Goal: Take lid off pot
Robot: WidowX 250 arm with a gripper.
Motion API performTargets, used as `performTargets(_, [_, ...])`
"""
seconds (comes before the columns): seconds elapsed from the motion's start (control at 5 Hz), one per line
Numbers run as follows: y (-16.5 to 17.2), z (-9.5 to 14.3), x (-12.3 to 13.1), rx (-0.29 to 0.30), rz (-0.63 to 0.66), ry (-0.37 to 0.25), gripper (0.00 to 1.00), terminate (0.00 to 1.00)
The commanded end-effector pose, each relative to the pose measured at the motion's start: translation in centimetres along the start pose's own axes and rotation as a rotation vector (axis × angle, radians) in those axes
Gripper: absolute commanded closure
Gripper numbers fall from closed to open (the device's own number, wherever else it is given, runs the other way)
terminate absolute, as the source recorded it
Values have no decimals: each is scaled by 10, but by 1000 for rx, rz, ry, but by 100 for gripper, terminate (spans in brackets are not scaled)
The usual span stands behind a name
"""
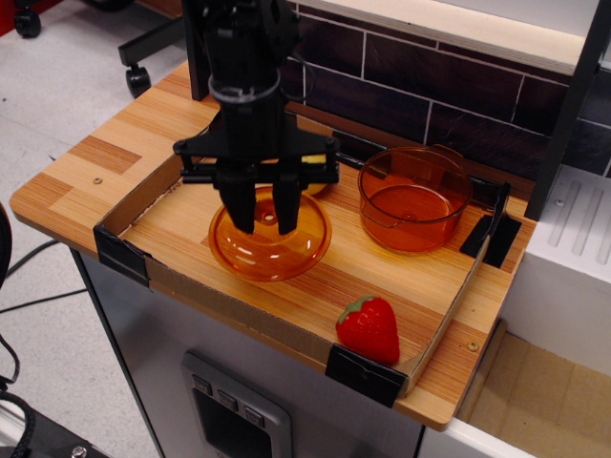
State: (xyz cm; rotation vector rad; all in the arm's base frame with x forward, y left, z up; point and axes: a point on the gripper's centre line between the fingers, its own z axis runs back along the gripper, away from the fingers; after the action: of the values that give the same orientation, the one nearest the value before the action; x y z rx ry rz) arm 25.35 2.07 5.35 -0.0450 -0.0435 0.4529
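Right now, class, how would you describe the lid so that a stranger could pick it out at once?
Look inside the cardboard-edged wooden tray, on its left half beneath the black pincer. The lid is held there, left of the pot. Both are translucent orange, but the lid is a shallow disc, the pot deep.

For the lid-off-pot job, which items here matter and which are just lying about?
Belongs to the job:
- lid, held by the pincer left of the pot
- pot, uncovered, at the tray's back right
- pincer, over the lid's centre

Just lying about:
- strawberry, at the tray's front right corner
- cardboard-walled tray
- small yellow thing behind the pincer, mostly hidden
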Motion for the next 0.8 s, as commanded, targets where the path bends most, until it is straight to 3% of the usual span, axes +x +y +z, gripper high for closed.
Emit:
performTargets(0.0, [0, -8, 8, 42, 5, -18, 100, 0])
performTargets(0.2, [-1, -7, 8, 46, 2, -14, 0, 0])
performTargets(0.6, [-3, 35, 7, -13, 19, -5, 0, 0])
